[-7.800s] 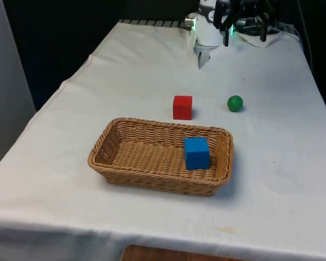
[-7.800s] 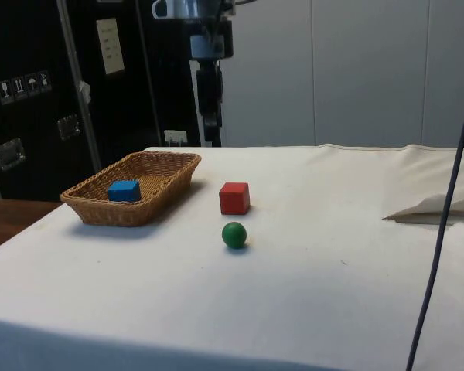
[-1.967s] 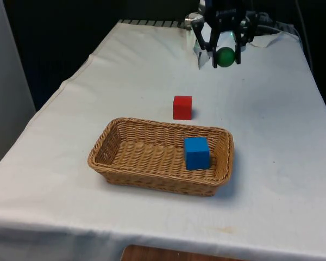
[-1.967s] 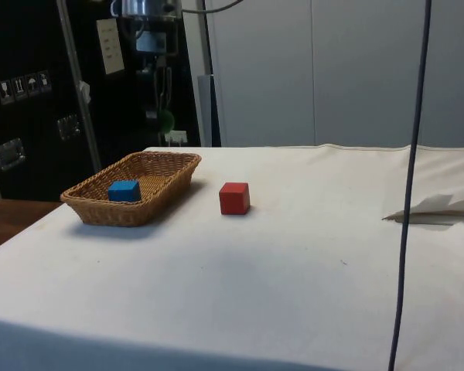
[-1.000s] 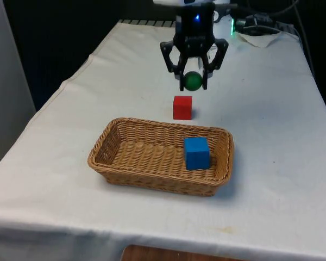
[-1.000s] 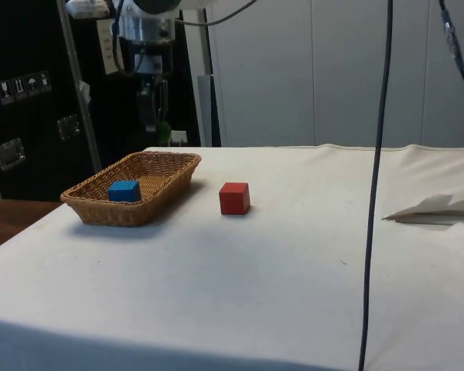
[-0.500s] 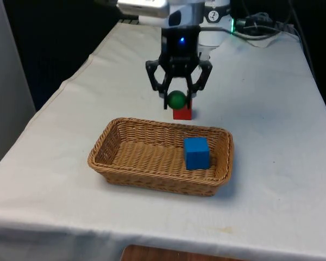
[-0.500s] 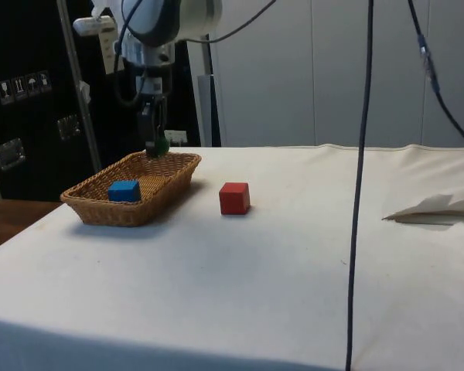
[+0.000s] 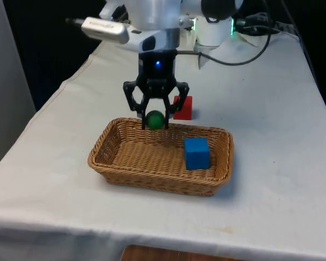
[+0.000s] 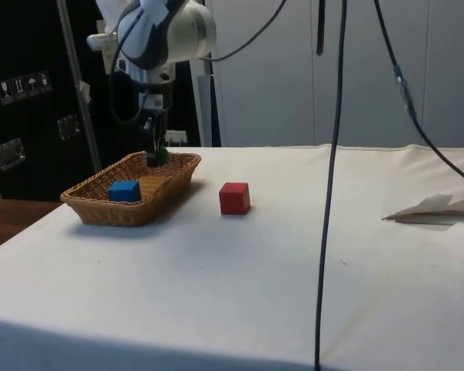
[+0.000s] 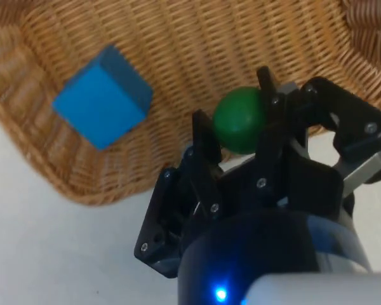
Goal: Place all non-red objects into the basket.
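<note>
**A:** Green ball (image 9: 155,119) first: where do you have it?

**B:** You've got it pinched between the fingers (image 11: 205,143) of the gripper (image 9: 155,122), clear of the wicker, hanging just inside the far rim of the basket (image 9: 122,174). In the side view the ball (image 10: 162,154) sits about level with that rim.

**A:** Why carry it that high?

**B:** My guess is so it clears the wall on the way in. A ball rolls, so you'd likely want it over the floor of the basket, not the edge, before you let go.

**A:** And what's in the basket now?

**B:** One blue cube (image 9: 196,153), resting on the weave toward the front view's right. In the wrist view the cube (image 11: 103,96) lies apart from the ball, so you have bare wicker below the claw.

**A:** The red cube (image 9: 183,106)?

**B:** On the cloth just behind the basket, outside it, where the task wants it. Once the ball drops in, I'd judge nothing non-red is left out.
</note>
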Tool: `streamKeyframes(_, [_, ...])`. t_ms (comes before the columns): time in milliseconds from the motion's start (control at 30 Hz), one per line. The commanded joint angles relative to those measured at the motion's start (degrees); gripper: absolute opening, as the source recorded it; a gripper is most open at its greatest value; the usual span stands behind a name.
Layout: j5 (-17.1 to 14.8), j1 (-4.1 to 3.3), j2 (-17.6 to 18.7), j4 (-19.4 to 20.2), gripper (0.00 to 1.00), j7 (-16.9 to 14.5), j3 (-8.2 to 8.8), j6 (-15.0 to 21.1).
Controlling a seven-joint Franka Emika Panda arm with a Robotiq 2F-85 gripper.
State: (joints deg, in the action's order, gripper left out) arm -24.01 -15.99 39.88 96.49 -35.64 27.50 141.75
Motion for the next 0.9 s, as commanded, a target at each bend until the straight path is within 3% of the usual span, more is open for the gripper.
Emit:
streamKeyframes(0, [-1.26, 0.80, 0.74, -0.46, 0.00, -1.20, -0.57, 0.86])
streamKeyframes(100, [-3.27, 0.97, 1.78, -0.63, 0.00, -2.75, -0.34, 1.38])
streamKeyframes(133, [-2.86, 0.34, 1.66, -0.46, 0.00, -2.23, 0.29, 0.86])
streamKeyframes(167, [-3.90, 0.97, 2.01, -0.63, 0.00, -3.21, -0.34, 1.66])
streamKeyframes(333, [-6.47, 1.20, 3.50, -0.63, 0.00, -5.21, -0.29, 2.18])
streamKeyframes(367, [-6.42, 0.74, 3.55, -0.46, 0.00, -5.04, 0.29, 1.78])
streamKeyframes(400, [-7.10, 1.26, 3.90, -0.74, 0.00, -5.61, -0.23, 2.29])
streamKeyframes(567, [-7.91, 1.15, 4.87, -1.09, 0.00, -5.90, -0.17, 2.29])
streamKeyframes(633, [-7.62, 0.74, 4.76, -0.74, 0.14, -5.56, 0.29, 2.06])
streamKeyframes(667, [-8.02, 1.15, 5.04, -1.20, 0.14, -5.90, -0.17, 2.23])
streamKeyframes(700, [-8.08, 1.15, 5.10, -1.26, 0.24, -5.90, -0.17, 2.23])
streamKeyframes(733, [-8.08, 1.15, 5.16, -1.26, 0.34, -5.90, -0.17, 2.23])
streamKeyframes(767, [-8.14, 1.15, 5.27, -1.38, 0.58, -5.90, -0.17, 2.23])
streamKeyframes(867, [-8.19, 1.15, 5.39, -1.43, 0.87, -5.90, -0.11, 2.18])
